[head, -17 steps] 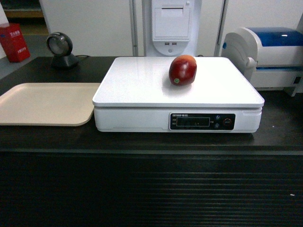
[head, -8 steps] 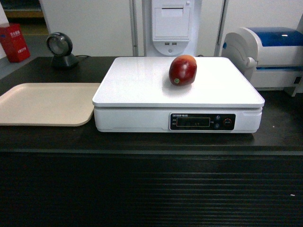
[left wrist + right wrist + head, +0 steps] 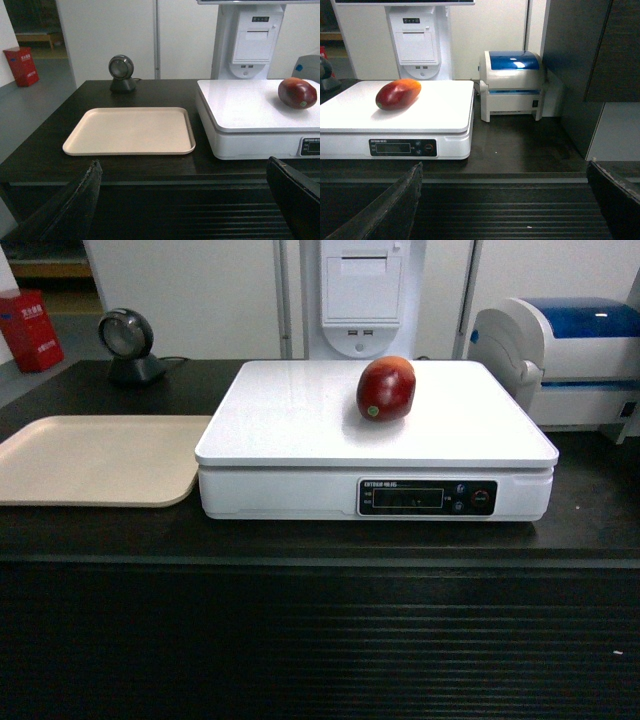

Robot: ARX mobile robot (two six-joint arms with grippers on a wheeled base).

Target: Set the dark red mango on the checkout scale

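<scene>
The dark red mango (image 3: 386,388) lies on its side on the white platform of the scale (image 3: 300,430), right of centre and toward the back. The scale stands on the black checkout (image 3: 300,640) counter. From the left wrist the mango (image 3: 297,93) shows at the right on the scale (image 3: 240,107); from the right wrist the mango (image 3: 398,93) rests on the scale (image 3: 435,112) at the left. My left gripper (image 3: 182,172) and my right gripper (image 3: 504,175) both hang open and empty in front of the counter's ribbed panel, well short of the fruit. Neither gripper appears in the head view.
A flat beige tray (image 3: 95,460) lies left of the scale. A round black scanner (image 3: 128,343) stands at the back left. A white-and-blue printer (image 3: 570,355) sits at the right, and a white terminal post (image 3: 362,295) rises behind the scale.
</scene>
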